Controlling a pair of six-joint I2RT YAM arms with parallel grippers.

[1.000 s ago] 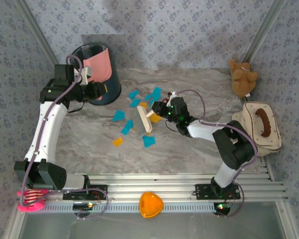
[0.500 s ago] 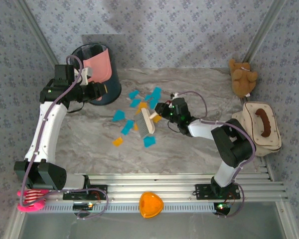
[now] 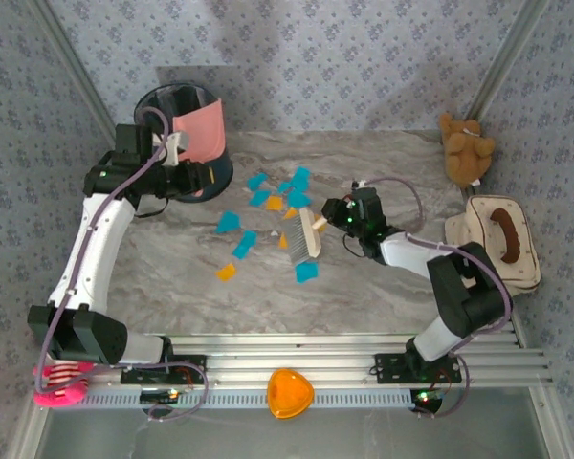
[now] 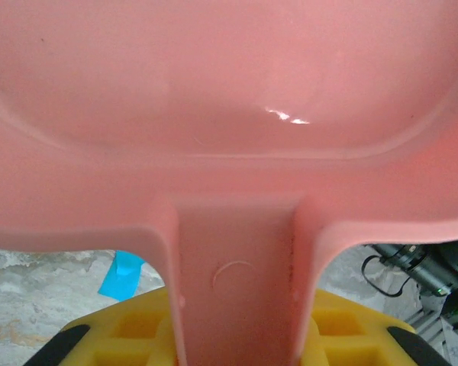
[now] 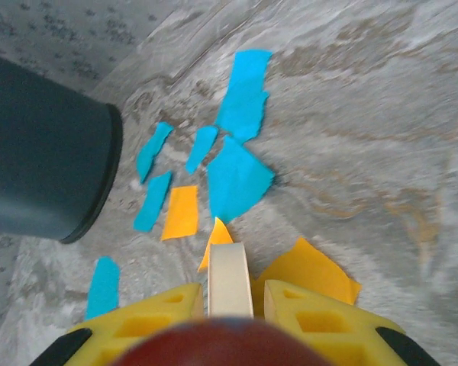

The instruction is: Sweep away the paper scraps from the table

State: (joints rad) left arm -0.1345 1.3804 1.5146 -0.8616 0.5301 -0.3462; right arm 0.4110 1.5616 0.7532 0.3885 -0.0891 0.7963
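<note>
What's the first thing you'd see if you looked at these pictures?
The bright blue and orange paper scraps scattered in the middle of the table jump out first. The right gripper holds a brush right among them. At the far left, the left gripper holds a pink dustpan up by a dark bin.

Roughly eight cyan paper scraps (image 3: 229, 222) and about four orange paper scraps (image 3: 227, 273) are lying on the table (image 3: 172, 287). One brush (image 3: 309, 234), one dustpan (image 3: 201, 134) and one bin (image 3: 158, 107) are showing too.

Bright diffuse light, glare on dustpan (image 4: 229, 130)
</note>
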